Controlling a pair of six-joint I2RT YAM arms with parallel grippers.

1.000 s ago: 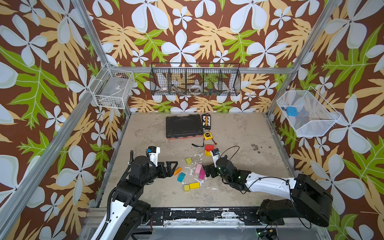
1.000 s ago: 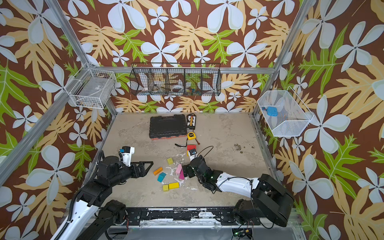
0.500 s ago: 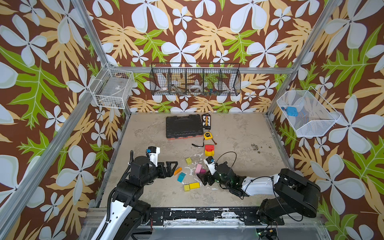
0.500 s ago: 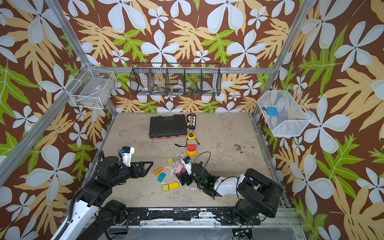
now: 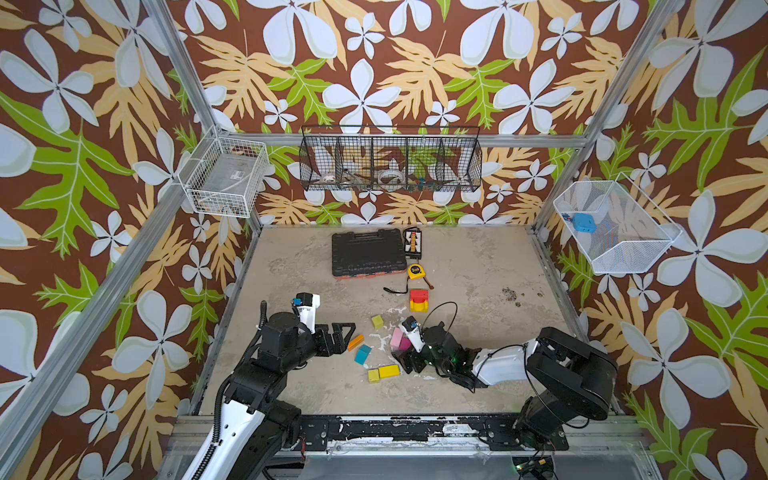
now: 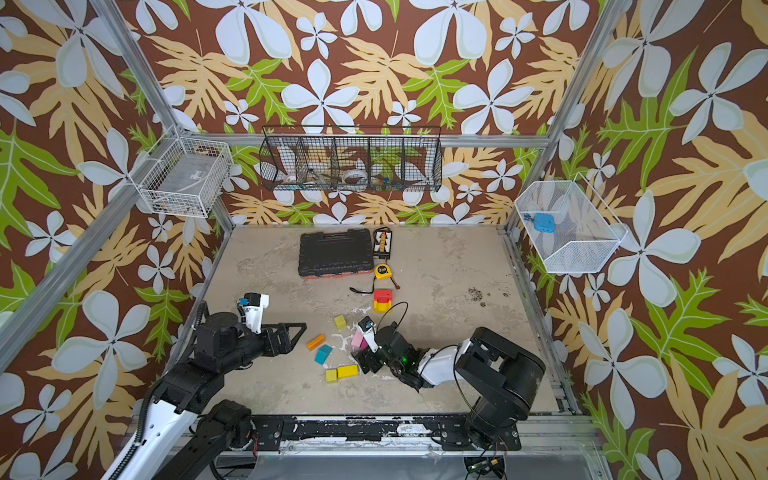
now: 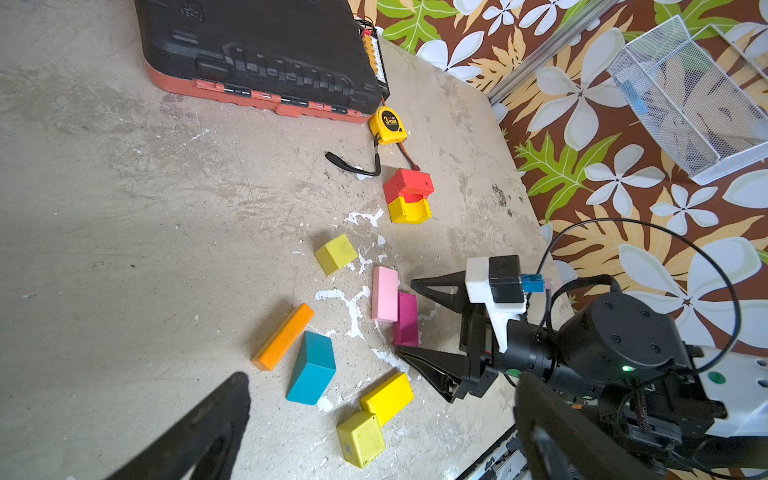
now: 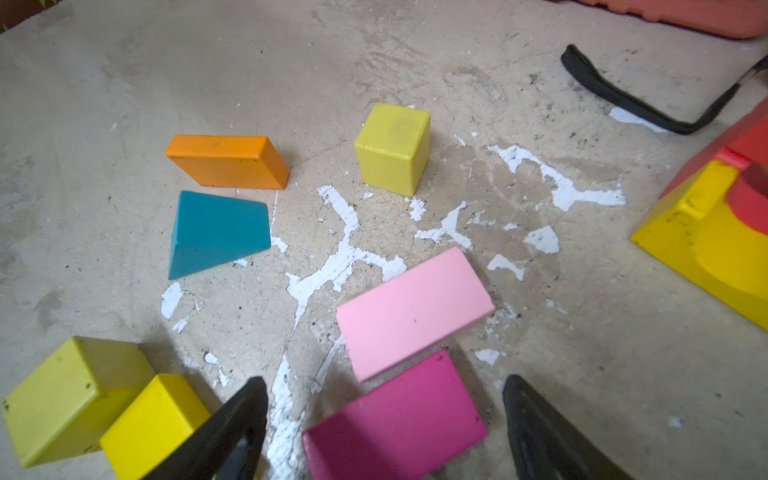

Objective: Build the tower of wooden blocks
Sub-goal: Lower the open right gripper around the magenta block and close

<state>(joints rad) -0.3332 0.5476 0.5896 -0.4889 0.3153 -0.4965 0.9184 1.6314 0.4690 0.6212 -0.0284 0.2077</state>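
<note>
Loose wood blocks lie on the floor. My right gripper (image 8: 384, 382) is open and low, its fingers either side of a flat magenta block (image 8: 395, 419) without touching it. A pink block (image 8: 411, 311) lies just beyond the magenta one. Further off are a teal wedge (image 8: 216, 228), an orange bar (image 8: 228, 160), a yellow-green cube (image 8: 392, 147) and two yellow blocks (image 7: 386, 397). The only stack is a red block on a yellow arch (image 5: 419, 300). My left gripper (image 5: 347, 332) hovers open and empty, left of the orange bar (image 5: 355, 343).
A black tool case (image 5: 368, 252) and a yellow tape measure (image 5: 415, 272) with a black strap lie behind the blocks. Wire baskets hang on the walls: a black one (image 5: 390, 160), a white one (image 5: 226, 176) and another white one (image 5: 615, 226). The metal front rail (image 5: 395, 428) is close to both arms.
My right gripper has swung left and toward the front, down around the magenta block, its jaws narrowing a little. The left arm has not moved.
</note>
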